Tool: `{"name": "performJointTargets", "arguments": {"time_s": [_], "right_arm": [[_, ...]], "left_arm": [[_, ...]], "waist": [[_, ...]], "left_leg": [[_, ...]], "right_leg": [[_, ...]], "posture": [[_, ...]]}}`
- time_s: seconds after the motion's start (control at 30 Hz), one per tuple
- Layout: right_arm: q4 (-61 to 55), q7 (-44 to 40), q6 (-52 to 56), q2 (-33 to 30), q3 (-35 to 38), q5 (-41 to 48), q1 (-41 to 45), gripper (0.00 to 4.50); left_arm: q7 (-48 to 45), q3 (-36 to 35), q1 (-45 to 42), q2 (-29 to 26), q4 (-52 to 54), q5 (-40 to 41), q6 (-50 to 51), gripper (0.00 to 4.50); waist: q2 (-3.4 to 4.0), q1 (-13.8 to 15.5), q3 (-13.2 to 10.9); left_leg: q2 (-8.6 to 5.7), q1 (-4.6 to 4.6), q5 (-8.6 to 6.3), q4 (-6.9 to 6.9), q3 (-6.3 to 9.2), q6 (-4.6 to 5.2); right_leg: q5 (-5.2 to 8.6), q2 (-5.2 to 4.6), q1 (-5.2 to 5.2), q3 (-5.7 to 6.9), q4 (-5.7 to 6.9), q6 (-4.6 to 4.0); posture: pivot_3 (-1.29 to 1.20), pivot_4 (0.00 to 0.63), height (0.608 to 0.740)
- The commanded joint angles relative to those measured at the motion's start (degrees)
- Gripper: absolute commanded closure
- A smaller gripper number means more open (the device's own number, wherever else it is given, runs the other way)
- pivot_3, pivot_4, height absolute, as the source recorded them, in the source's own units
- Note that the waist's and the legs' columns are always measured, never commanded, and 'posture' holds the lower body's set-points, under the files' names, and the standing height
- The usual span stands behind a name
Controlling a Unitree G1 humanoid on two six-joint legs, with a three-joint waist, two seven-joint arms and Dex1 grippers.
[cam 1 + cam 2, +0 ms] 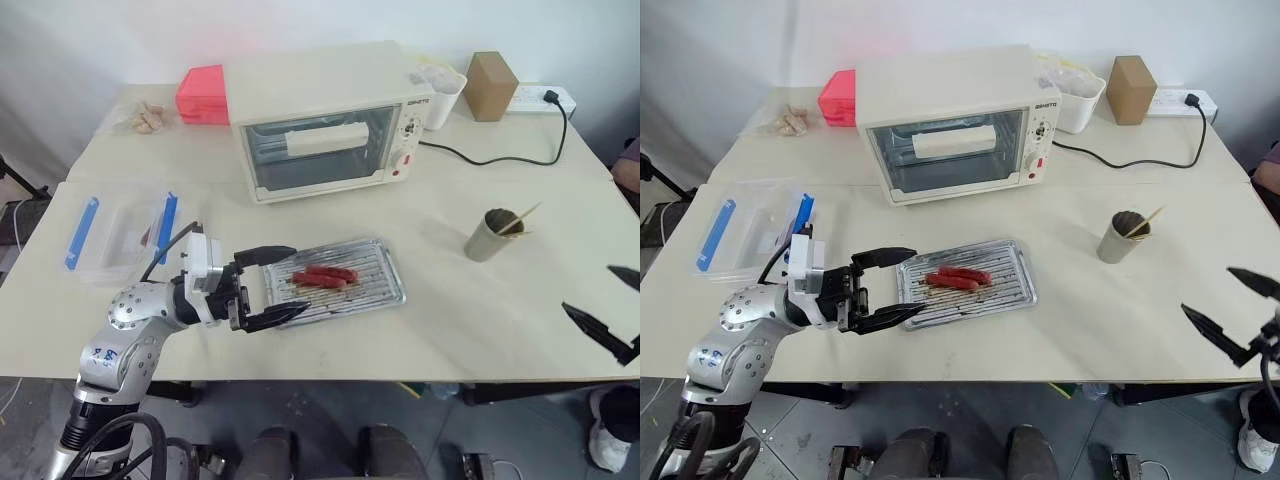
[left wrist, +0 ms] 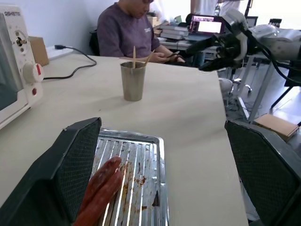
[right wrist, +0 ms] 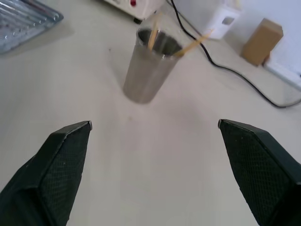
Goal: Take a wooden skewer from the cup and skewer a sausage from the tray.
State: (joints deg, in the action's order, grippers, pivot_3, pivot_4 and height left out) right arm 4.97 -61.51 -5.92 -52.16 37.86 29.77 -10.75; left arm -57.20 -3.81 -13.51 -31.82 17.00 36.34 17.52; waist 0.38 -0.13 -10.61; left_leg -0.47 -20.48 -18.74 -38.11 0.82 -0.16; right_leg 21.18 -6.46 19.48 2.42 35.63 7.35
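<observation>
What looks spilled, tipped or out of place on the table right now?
Nothing stands out. The cup stands upright with skewers in it, and the sausages lie inside the tray, which has only brown grease marks on its ridges.

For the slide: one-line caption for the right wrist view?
Open right gripper facing the metal cup with wooden skewers, tray corner beyond.

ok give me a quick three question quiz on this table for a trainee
1. True or false: the sausages lie on the tray.
2. Where are the skewers? A) in the cup B) on the tray C) in the oven
3. Is the left gripper or the right gripper nearer the cup?

Key: 1 true; 2 A; 3 the right gripper.
</observation>
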Motion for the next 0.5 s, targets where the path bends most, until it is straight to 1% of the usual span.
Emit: {"name": "performJointTargets", "arguments": {"time_s": [0.03, 0.07, 0.1, 0.13, 0.17, 0.23, 0.33, 0.4, 0.5], "right_arm": [[-7.6, -0.1, 12.7, -9.5, -0.9, 1.7, 2.5, 0.00], [-9.4, -0.4, 17.6, -13.5, -1.8, 2.5, 4.4, 0.00], [-10.6, -0.6, 20.9, -16.0, -2.4, 3.1, 5.8, 0.00], [-11.3, -0.6, 23.1, -17.3, -2.7, 3.4, 6.7, 0.00], [-12.2, -0.3, 25.4, -19.8, -4.9, 2.7, 8.8, 0.00], [-14.1, 1.5, 30.9, -24.3, -12.0, 2.7, 16.1, 0.00], [-15.6, 1.2, 36.3, -27.2, -19.2, 2.1, 22.8, 0.00], [-16.2, -0.1, 39.2, -29.1, -24.0, 1.1, 27.2, 0.00], [-15.2, -1.4, 40.2, -31.1, -32.5, -4.8, 35.1, 0.00]], "left_arm": [[-0.7, -0.4, -1.4, 0.3, -0.8, 0.5, -0.6, 0.02], [-1.0, -0.3, -1.7, 0.3, -1.2, 0.2, -0.8, 0.02], [-1.1, -0.2, -1.9, 0.4, -1.5, 0.1, -1.0, 0.02], [-1.2, -0.2, -2.0, 0.4, -1.8, 0.0, -1.1, 0.02], [-1.3, -0.1, -2.2, 0.5, -2.1, -0.3, -1.3, 0.02], [-1.0, 0.3, -2.3, 1.0, -2.4, -0.8, -1.8, 0.02], [-0.6, 0.6, -2.1, 1.4, -2.1, -1.2, -1.9, 0.02], [-0.2, 0.7, -1.7, 1.5, -1.4, -1.2, -1.5, 0.02], [0.4, 0.6, -0.8, 1.4, -0.5, -1.1, -1.2, 0.02]], "waist": [[0.00, 0.2, 0.0], [0.07, 0.2, -0.1], [0.14, 0.2, -0.1], [0.12, 0.2, -0.1], [0.08, 0.3, -0.1], [0.05, 0.3, -0.1], [0.06, 0.4, -0.1], [0.03, 0.5, -0.1], [0.07, 0.6, -0.2]], "left_leg": [[0.00, -0.01, 0.00, 0.00, 0.03, 0.00], [0.01, -0.03, 0.00, -0.01, 0.04, 0.00], [-0.02, -0.03, 0.00, -0.03, 0.01, 0.01], [-0.03, -0.04, 0.00, -0.05, 0.01, 0.02], [0.01, -0.04, 0.00, -0.04, 0.07, 0.02], [0.09, -0.12, -0.01, 0.00, 0.18, -0.01], [0.06, -0.27, -0.01, -0.04, 0.19, -0.01], [0.05, -0.66, -0.01, -0.19, 0.35, -0.01], [0.00, -0.82, -0.01, -0.17, 0.31, -0.01]], "right_leg": [[0.00, 0.00, 0.00, 0.02, -0.01, 0.00], [0.00, -0.01, -0.01, 0.03, -0.02, 0.00], [0.00, -0.02, 0.00, 0.01, -0.02, 0.00], [0.00, -0.04, 0.00, 0.00, -0.02, 0.00], [0.00, -0.06, -0.01, 0.04, -0.03, 0.00], [0.00, -0.06, -0.01, 0.05, -0.12, -0.01], [0.00, -0.11, 0.11, 0.07, -0.15, 0.00], [0.00, -0.13, 0.31, 0.07, -0.11, 0.00], [-0.01, -0.12, 0.49, 0.17, -0.06, 0.01]], "posture": [[0.00, 0.150, 0.740], [0.00, 0.150, 0.740], [0.00, 0.150, 0.740], [0.00, 0.150, 0.740], [0.00, 0.150, 0.740], [0.00, 0.150, 0.740], [0.00, 0.150, 0.740], [0.00, 0.150, 0.740], [0.00, 0.150, 0.740]]}}
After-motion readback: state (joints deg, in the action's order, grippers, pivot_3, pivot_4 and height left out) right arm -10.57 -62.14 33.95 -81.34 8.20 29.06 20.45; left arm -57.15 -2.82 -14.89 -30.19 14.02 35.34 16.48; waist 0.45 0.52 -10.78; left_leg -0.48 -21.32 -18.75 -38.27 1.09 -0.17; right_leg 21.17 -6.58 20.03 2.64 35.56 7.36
